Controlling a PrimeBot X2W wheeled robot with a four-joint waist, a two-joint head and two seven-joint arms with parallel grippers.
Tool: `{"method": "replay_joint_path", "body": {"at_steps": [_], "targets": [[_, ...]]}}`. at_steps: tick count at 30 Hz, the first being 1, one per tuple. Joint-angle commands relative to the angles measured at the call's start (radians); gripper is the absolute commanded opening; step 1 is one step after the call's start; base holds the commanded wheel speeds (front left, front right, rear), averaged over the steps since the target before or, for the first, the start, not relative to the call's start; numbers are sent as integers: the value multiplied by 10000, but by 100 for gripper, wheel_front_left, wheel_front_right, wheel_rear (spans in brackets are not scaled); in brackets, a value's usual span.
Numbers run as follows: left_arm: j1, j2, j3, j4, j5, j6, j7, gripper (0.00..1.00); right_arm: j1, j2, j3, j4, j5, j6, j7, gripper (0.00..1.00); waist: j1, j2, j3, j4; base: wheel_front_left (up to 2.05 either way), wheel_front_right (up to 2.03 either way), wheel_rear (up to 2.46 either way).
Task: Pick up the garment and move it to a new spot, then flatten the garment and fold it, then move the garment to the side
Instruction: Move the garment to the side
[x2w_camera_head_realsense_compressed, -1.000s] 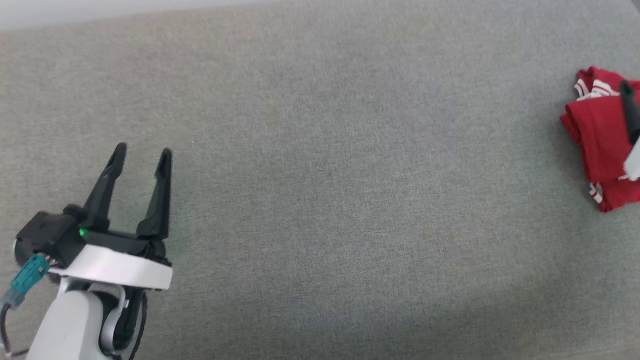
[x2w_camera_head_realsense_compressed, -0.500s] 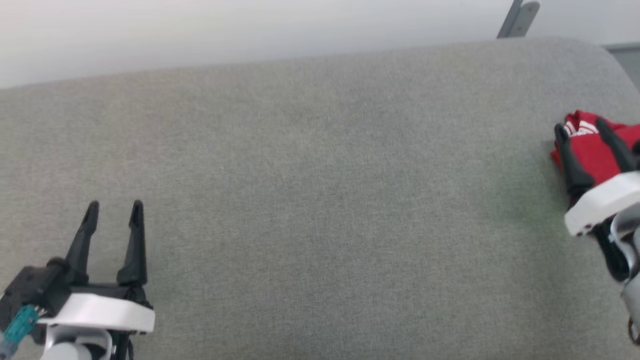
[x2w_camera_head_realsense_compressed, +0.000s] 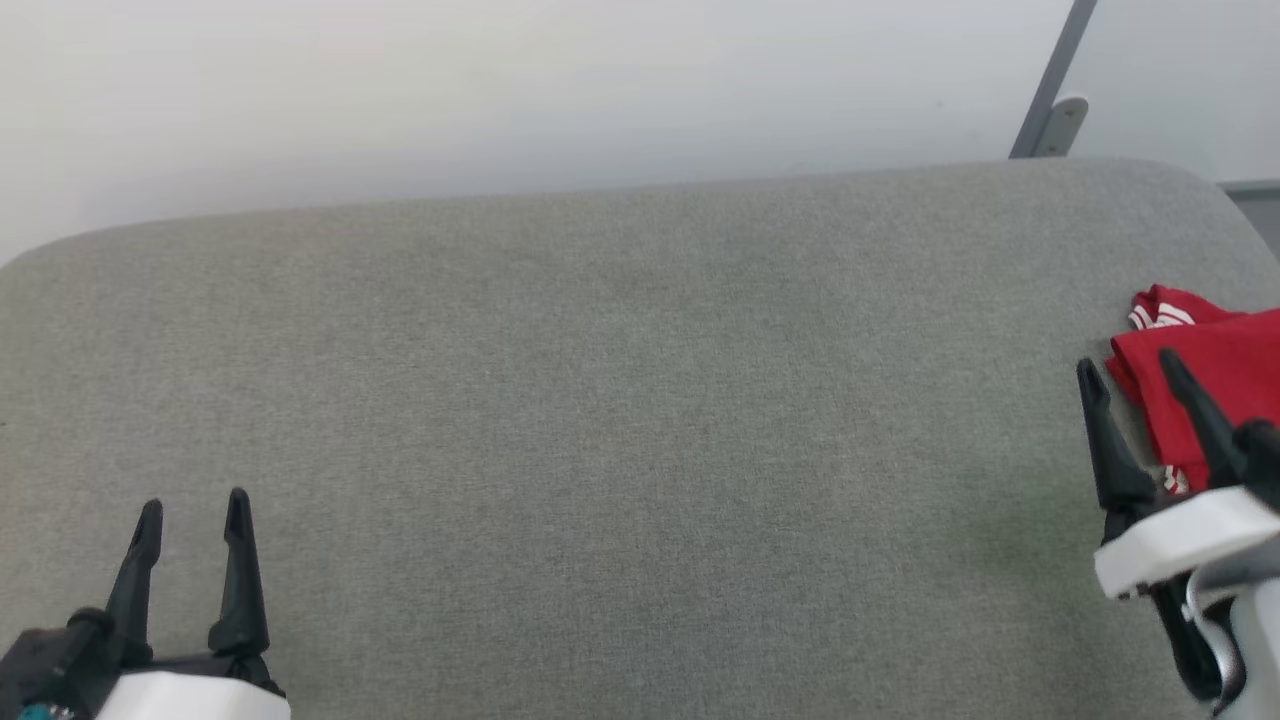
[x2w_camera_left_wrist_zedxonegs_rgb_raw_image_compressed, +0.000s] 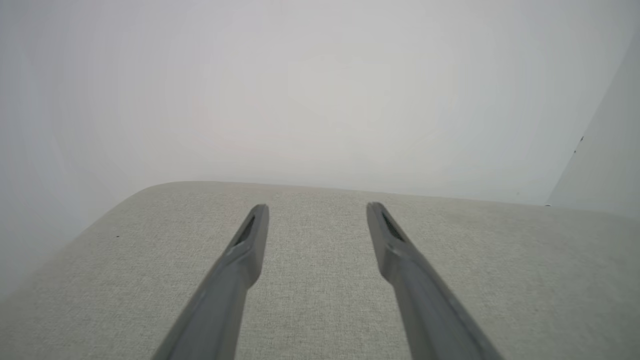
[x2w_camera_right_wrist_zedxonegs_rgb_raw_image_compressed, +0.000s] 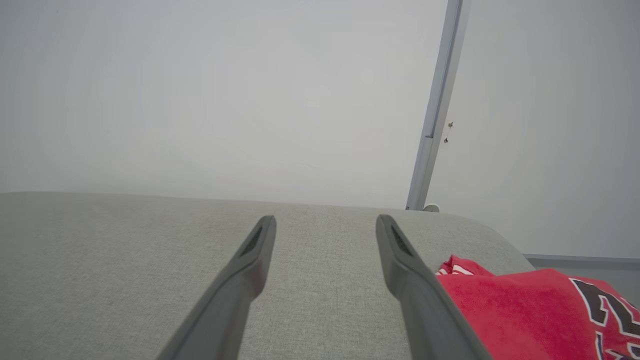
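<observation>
left gripper (x2w_camera_head_realsense_compressed: 194, 505): at 7 o'clock, well above the cushion (x2w_camera_head_realsense_compressed: 640, 400); fingers spread wide, holding nothing; apparently parked clear of the work.
right gripper (x2w_camera_head_realsense_compressed: 1127, 365): at 4 o'clock; fingers equally wide apart, empty; tips just beside the near edge of the shirt (x2w_camera_head_realsense_compressed: 1235, 350).
shirt: red, lying in a compact fold at 3 o'clock by the cushion's right end; likely set aside there, so the task looks nearly finished.
wall (x2w_camera_head_realsense_compressed: 500, 90): pale, at 12 o'clock, behind the cushion.
</observation>
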Motion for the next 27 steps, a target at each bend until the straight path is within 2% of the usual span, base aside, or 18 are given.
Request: {"method": "replay_joint_path", "body": {"at_steps": [1,14,20,27], "targets": [[172,-54,60,-40,7,-28,-48,100,318,151,-143,-191,-93,-5,-46,100,0,0,-131,83,0,0,0],[942,-96,203,-61,-150,-29,-49,100,2136,835,-1067,-1701,-502,-5,-47,100,0,0,-604,463,0,0,0],[1278,62,35,-9,-419,-29,-49,100,2702,1122,-1263,-2090,-485,-5,-48,100,0,0,-703,598,0,0,0],[1451,119,-13,18,-254,-29,-49,100,3028,1328,-1276,-2294,-518,-5,-48,100,0,0,-760,686,0,0,0]]}}
